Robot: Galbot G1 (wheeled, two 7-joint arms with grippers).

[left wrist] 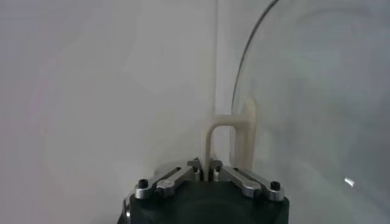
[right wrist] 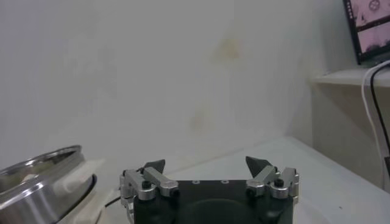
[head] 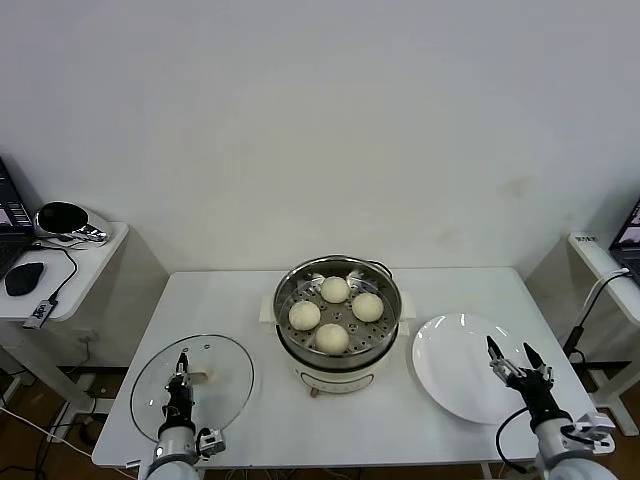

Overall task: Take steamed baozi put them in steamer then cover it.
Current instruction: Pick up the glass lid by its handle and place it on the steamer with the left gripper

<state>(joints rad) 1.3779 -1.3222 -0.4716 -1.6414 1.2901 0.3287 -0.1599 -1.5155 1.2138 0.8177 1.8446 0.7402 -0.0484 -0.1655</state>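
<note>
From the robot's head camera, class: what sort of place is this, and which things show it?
Probably a robotics lab set up as a mock kitchen: a steamer of baozi on a plain white table against a bare wall, with a computer mouse and cables on a side desk.

Steamer [head: 338, 345]: round shiny steel pot on cream-white base, centre of white table, uncovered; perforated tray inside

Steamed baozi: four smooth cream-white buns on the tray, loose diamond – far [head: 334, 289], right [head: 367, 306], left [head: 304, 315], near [head: 332, 338]; close together, apart or just touching not clear

Cover [head: 215, 375]: clear glass lid, metal rim, cream-white bar handle [left wrist: 231, 137]; held by the left gripper, left of steamer, handle up
</note>
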